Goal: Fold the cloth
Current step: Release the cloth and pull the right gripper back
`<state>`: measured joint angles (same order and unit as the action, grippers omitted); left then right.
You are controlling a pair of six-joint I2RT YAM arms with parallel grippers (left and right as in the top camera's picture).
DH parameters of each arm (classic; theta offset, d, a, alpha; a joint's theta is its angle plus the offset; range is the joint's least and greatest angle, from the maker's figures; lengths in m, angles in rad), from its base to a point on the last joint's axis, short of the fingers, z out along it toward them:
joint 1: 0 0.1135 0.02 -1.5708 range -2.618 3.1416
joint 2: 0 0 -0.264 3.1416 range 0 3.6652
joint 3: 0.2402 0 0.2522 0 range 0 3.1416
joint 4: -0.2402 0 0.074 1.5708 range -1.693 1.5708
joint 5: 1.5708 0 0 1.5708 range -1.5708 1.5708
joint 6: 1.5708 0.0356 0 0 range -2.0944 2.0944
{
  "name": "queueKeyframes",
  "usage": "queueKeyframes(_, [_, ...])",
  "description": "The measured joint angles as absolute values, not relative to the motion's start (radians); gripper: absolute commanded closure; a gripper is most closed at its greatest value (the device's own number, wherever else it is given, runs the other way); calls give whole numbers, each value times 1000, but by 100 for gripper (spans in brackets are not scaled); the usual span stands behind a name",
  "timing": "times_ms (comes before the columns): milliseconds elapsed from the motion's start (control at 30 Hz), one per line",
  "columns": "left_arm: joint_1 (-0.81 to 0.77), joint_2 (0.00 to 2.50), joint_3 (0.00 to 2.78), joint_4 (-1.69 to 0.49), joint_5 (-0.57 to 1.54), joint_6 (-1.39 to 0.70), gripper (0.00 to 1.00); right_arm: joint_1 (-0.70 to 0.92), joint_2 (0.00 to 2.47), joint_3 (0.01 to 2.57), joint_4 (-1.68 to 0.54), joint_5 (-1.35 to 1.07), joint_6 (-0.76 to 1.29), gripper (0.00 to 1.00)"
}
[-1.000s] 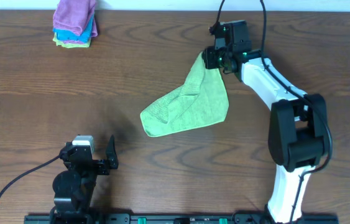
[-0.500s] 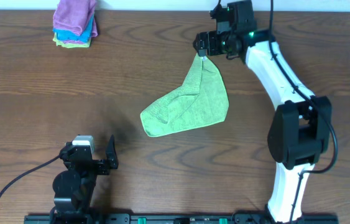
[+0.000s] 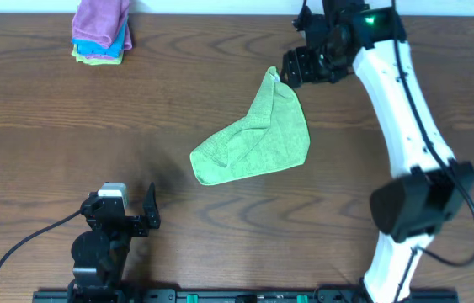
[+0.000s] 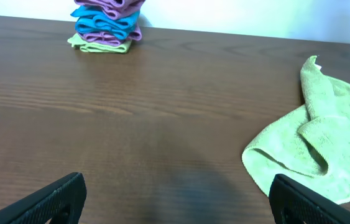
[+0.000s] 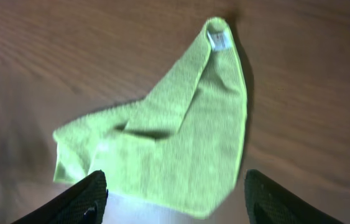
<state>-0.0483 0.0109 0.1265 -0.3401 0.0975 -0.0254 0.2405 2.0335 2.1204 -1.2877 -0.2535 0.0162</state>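
The lime-green cloth (image 3: 253, 139) lies loosely rumpled on the brown wooden counter (image 3: 51, 126), a little right of centre. It forms a rough triangle whose narrow tip points toward the far edge and whose broader, rounded end faces the near left. One layer is turned over on itself, making a raised ridge that runs diagonally across the middle. In the right wrist view a small white tag (image 5: 219, 40) shows at the narrow tip. The right pincer (image 3: 291, 67) hangs by that tip near the far edge. Its two dark fingers (image 5: 81, 199) stand wide apart with nothing between them, and the cloth lies flat on the wood below, not gripped. The left pincer (image 3: 127, 212) rests at the near left edge, well apart from the cloth, its fingers (image 4: 50, 199) likewise spread wide and empty. At the far left corner sits a stack of folded cloths (image 3: 100, 34), purple on top, blue beneath, and a green one at the bottom.
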Motion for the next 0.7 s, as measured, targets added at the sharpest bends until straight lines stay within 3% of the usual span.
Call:
queueKeyframes(233, [-48,11,126,-340,97,-25,5,381,1742,2129,-1425,-186,2,32])
queueKeyframes(700, [-48,11,126,-340,111,-49,5,548,1508,2060,-1663,-81,2,30])
